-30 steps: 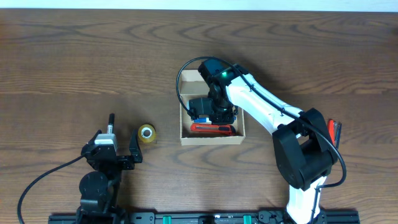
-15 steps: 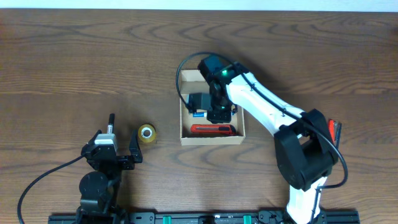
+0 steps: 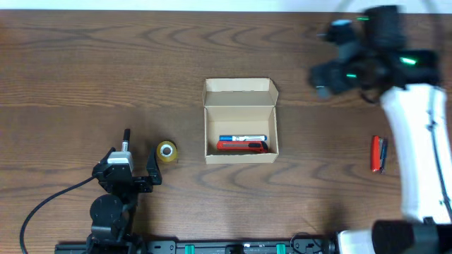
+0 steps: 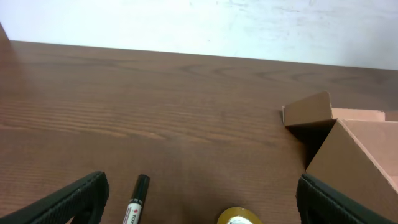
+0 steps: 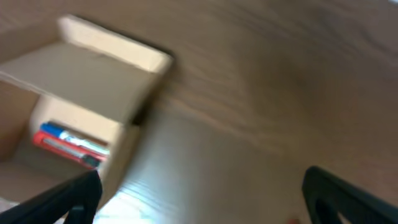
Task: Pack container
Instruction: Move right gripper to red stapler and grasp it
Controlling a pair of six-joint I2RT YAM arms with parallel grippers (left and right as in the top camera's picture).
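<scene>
Only the overhead view shows a slim red tool (image 3: 379, 153) on the brown wooden table (image 3: 85, 70) at the right; the blurred right wrist view looks into the small tan cardboard box (image 3: 239, 95) from the side. The box sits mid-table with its flap lid open, well apart from the right gripper (image 3: 326, 56) beyond its far right corner and the left gripper (image 3: 132, 161) at its near left, each spread wide and empty. Inside lie a blue-and-white marker (image 3: 242, 138) and a red cutter (image 3: 241, 146), side by side.
</scene>
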